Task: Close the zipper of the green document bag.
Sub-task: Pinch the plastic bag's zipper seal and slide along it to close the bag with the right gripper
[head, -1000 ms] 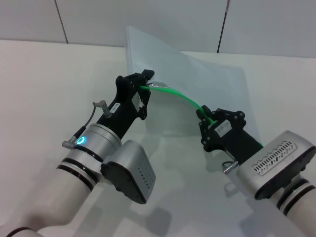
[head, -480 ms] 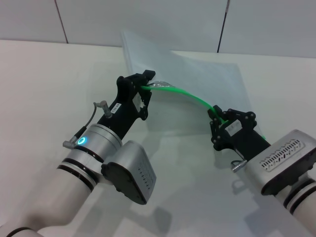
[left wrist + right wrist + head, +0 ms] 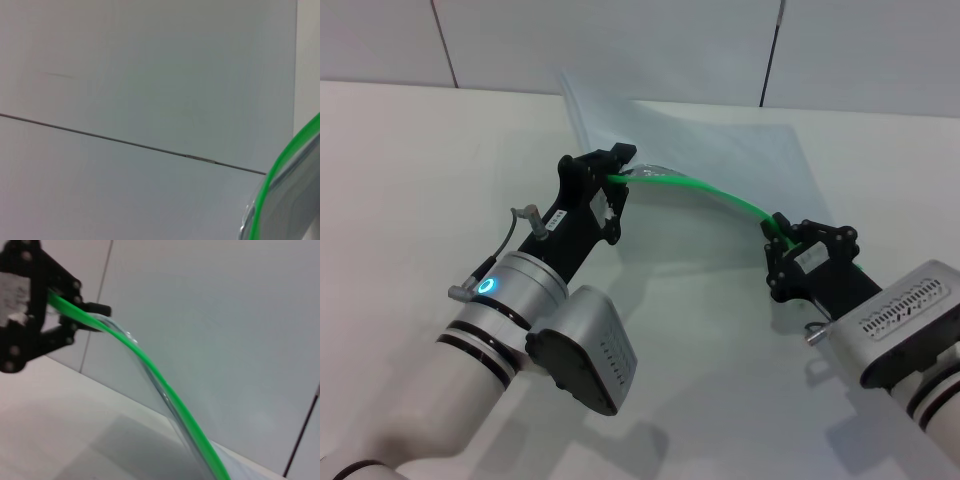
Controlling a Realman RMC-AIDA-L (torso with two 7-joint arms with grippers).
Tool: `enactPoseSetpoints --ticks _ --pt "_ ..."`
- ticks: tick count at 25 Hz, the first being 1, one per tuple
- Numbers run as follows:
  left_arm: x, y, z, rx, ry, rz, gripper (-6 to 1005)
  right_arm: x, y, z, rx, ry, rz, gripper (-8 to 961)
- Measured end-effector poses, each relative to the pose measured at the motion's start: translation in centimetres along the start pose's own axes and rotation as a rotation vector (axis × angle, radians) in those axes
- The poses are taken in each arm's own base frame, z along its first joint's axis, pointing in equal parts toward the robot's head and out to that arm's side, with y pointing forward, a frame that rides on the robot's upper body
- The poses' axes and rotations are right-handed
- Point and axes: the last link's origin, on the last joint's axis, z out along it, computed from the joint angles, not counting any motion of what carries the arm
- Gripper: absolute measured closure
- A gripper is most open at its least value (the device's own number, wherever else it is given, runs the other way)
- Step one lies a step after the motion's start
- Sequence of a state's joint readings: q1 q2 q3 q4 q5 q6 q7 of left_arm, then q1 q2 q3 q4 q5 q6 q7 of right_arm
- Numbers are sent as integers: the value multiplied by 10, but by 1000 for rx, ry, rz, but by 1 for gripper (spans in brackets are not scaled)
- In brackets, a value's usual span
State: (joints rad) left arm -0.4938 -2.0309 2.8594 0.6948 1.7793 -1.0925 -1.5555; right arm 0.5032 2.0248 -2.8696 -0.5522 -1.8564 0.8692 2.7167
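Note:
The green document bag [image 3: 720, 150] is a pale translucent pouch held up off the white table, sagging between my two grippers. Its zipper [image 3: 710, 190] is a bright green strip arching along the near edge. My left gripper [image 3: 617, 172] is shut on the strip's left end. Farther right along the same strip, my right gripper [image 3: 778, 232] is shut on it. In the right wrist view the zipper [image 3: 165, 385] runs up to the left gripper [image 3: 55, 302], which pinches it. The left wrist view shows only a short curve of the zipper [image 3: 280, 172].
The white table [image 3: 410, 170] spreads out on all sides of the arms. A pale panelled wall [image 3: 620, 40] with dark seams stands right behind the bag. Nothing else lies on the table.
My right gripper has slid to the right along the green strip, away from the left gripper. The stretch of strip between them has grown longer. The left gripper has stayed put.

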Motion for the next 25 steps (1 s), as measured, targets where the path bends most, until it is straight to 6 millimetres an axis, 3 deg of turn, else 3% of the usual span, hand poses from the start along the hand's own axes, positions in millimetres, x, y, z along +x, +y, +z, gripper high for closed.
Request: enactPoseSetpoints --ticks 25 --pt "0 1 0 -4 1 0 934 15 -20 -4 73 55 5 851"
